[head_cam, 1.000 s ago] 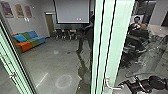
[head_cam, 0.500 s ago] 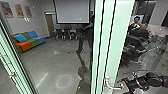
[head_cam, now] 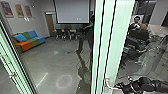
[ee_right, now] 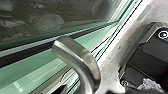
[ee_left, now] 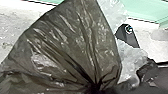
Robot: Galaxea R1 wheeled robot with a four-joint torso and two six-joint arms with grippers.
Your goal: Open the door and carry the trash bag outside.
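Observation:
My right gripper (head_cam: 121,88) is low in the head view, at the free end of the silver door handle (head_cam: 109,84), which sticks out from the pale green door frame (head_cam: 112,45). Up close in the right wrist view, the bent metal handle (ee_right: 85,58) crosses in front of the green frame; how the gripper stands around it is hard to see. A dark, shiny trash bag (ee_left: 72,42) spreads out large in the left wrist view. Its folds gather into a tight neck where my left gripper (ee_left: 96,88) is shut on it.
Through the glass are a colourful sofa (head_cam: 28,41), a row of chairs (head_cam: 65,34) and a hanging screen (head_cam: 72,11). A person (head_cam: 136,22) is at the upper right. Another green frame (head_cam: 15,67) stands at the left.
My right arm rose slightly, then came down and leftward, so its gripper now overlaps the handle's end. The head camera's view of the room has stayed put.

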